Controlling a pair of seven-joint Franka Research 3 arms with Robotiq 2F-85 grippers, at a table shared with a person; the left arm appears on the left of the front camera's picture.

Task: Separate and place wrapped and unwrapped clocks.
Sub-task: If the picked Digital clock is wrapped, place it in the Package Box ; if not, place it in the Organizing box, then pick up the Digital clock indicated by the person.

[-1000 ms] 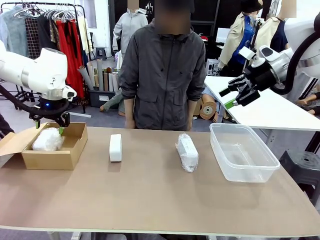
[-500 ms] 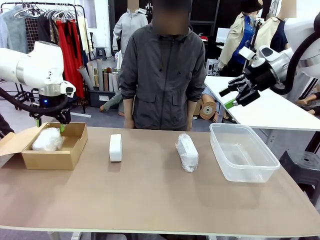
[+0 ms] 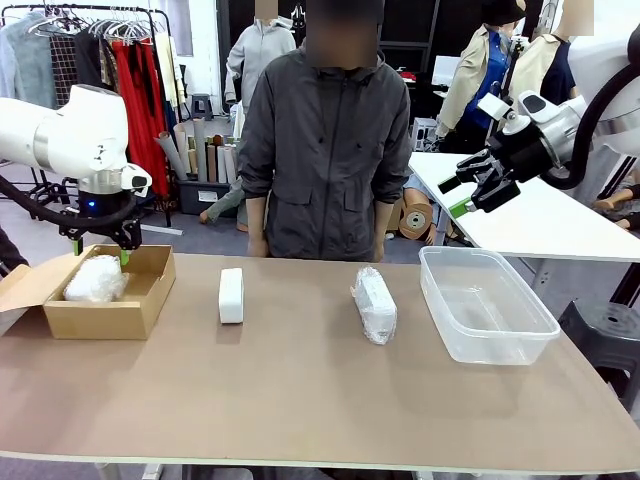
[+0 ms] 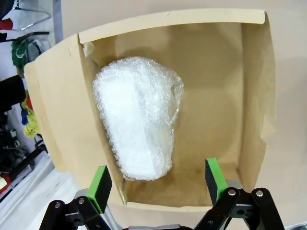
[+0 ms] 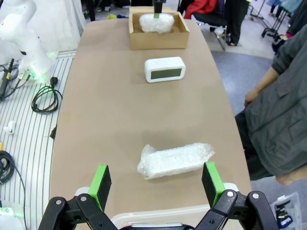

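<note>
Clocks are shown in three places across a brown table (image 3: 300, 400) in the front view. One wrapped clock (image 3: 95, 279) lies inside an open cardboard box (image 3: 95, 318) at the left edge of the frame. The left gripper (image 3: 99, 250) is held just above it, jaws spread wide and holding nothing. In the left wrist view the bundle is seen beyond the gap between the green pads, untouched. A bare clock (image 3: 231, 295) rests just right of the box, left of centre. The other wrapped clock (image 3: 373, 304) lies right of centre, near a clear tub (image 3: 487, 305) at the right, which looks empty. The right gripper (image 3: 450, 197) is held high at the upper right of the frame, above the far side of the tub, jaws fully apart and empty. A person is seen at the top centre behind the table, arms hanging at the sides. The relation that matters is seen in the right wrist view. There the other wrapped clock lies in the lower centre, straight ahead of the two pads. Its long axis runs across the frame from left to right, along the line joining the pads. It is judged that the wrist would need to be turned so that the narrow sides are taken. This clock is nearer the right gripper, yet the box judged to be its goal lies at the far left, beneath the left gripper
</note>
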